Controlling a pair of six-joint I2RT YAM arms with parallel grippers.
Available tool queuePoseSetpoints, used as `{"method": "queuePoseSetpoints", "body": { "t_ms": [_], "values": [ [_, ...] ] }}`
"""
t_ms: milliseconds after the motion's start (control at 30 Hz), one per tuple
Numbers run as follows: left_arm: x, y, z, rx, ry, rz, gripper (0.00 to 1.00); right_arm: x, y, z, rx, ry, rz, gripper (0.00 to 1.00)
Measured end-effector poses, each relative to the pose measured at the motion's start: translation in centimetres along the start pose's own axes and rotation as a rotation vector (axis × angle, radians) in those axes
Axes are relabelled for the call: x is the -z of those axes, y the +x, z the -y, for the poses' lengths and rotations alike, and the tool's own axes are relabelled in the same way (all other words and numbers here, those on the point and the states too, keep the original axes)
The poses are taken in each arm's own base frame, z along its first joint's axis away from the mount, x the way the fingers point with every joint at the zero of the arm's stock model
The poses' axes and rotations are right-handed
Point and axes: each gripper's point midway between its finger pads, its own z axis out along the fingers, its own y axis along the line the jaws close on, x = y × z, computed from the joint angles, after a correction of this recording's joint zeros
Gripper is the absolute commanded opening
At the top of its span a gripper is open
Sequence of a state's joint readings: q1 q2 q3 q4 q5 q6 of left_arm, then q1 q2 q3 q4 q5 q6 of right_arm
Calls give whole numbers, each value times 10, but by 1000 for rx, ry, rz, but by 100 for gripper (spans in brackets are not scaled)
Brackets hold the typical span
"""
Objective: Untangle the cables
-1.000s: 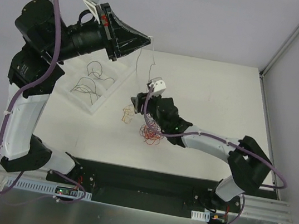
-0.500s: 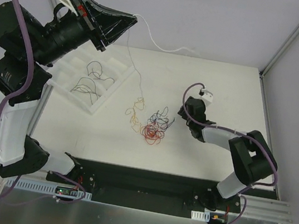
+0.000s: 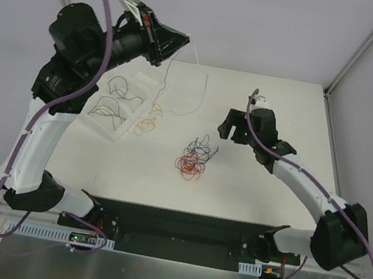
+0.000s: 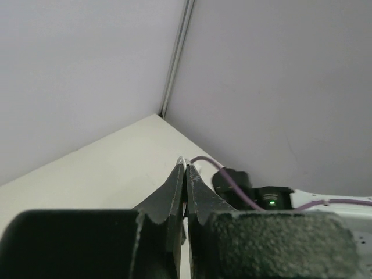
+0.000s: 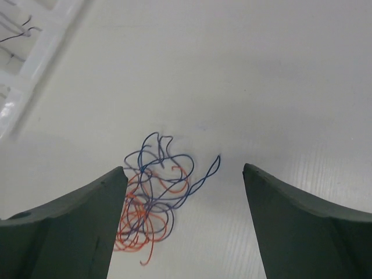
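Note:
A loose tangle of red, orange and dark blue cables (image 3: 194, 159) lies mid-table; the right wrist view shows this tangle (image 5: 152, 197) below and between the fingers. My right gripper (image 3: 227, 129) (image 5: 183, 170) hovers just right of it, open wide and empty. My left gripper (image 3: 184, 42) (image 4: 185, 168) is raised high at the back, shut on a thin white cable (image 3: 193, 102) (image 4: 182, 158) that droops to the table. The cable's lower end reaches small yellow-orange cable loops (image 3: 148, 125) at the tray's edge.
A white compartment tray (image 3: 126, 129) at the left holds several black cables (image 3: 110, 107); its corner (image 5: 35, 40) shows in the right wrist view. The enclosure's walls and corner post (image 4: 177, 55) stand close behind the raised left gripper.
The right gripper drew back from the tangle to the right and opened wide. The left arm swung with the white cable, and the yellow-orange loops slid left up to the tray.

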State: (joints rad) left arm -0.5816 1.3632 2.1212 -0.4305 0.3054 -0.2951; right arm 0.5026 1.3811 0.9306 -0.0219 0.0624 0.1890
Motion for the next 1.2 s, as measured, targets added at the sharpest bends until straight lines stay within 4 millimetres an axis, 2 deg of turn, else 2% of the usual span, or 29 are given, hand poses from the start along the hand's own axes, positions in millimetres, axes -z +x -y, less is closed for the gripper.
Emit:
{"method": "queuePoseSetpoints", "body": {
  "t_ms": [167,367,467,533,733,833,900,1000,1033,1100,1133,1200],
  "values": [
    [-28,33,-20,29,-25,-84,0,66,-13,-29,144,-173,60,89],
    [-34,43,-22,43,-15,-111,0,139,-12,-95,331,-441,183,89],
    [-33,42,-20,45,-10,-110,0,156,-13,-121,375,-530,212,89],
    [-33,41,-20,48,-8,-108,0,158,-19,-136,393,-555,221,87],
    [-32,41,-16,79,5,-111,0,140,-52,-175,392,-510,287,71],
    [-32,41,-11,96,22,-116,0,122,-59,-184,379,-461,315,48],
    [-31,39,-8,101,35,-114,0,102,-62,-191,364,-435,331,33],
    [-29,29,-2,110,50,-95,0,67,-54,-198,339,-414,331,19],
    [-28,25,0,110,56,-84,0,51,-48,-202,332,-414,324,19],
    [-26,14,6,118,71,-61,0,18,-27,-205,320,-404,280,27],
    [-25,10,9,120,81,-51,0,4,-16,-204,316,-396,251,33],
    [-23,2,15,119,101,-34,0,-21,12,-192,307,-349,182,37]
  ]
}}
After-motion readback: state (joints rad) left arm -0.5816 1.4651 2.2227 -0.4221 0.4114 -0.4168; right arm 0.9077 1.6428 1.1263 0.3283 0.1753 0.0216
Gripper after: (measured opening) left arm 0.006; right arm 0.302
